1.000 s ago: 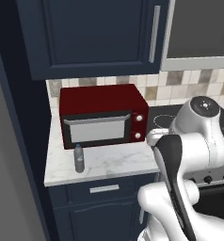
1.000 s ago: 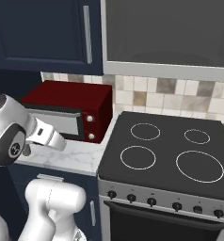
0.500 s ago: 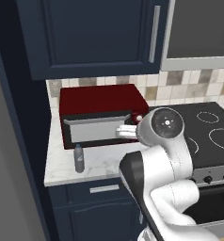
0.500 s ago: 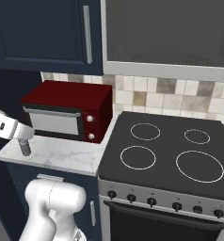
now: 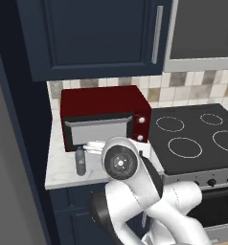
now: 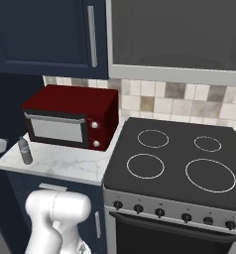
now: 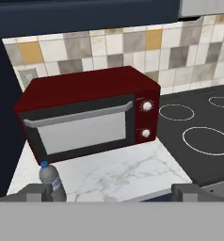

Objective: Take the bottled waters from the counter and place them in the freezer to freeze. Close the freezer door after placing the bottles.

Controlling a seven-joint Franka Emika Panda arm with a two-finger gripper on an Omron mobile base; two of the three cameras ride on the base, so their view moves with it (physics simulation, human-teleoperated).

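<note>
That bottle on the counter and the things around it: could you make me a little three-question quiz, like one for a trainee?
1. True or false: the bottle stands upright on the counter in front of the dark red microwave.
2. Where is the black stovetop in the right base view? A) left of the microwave B) right of the microwave C) on top of it
3. Fill in: in the hand view the gripper is ____, with nothing between its fingertips.

Key: 1 true; 2 B; 3 open
</note>
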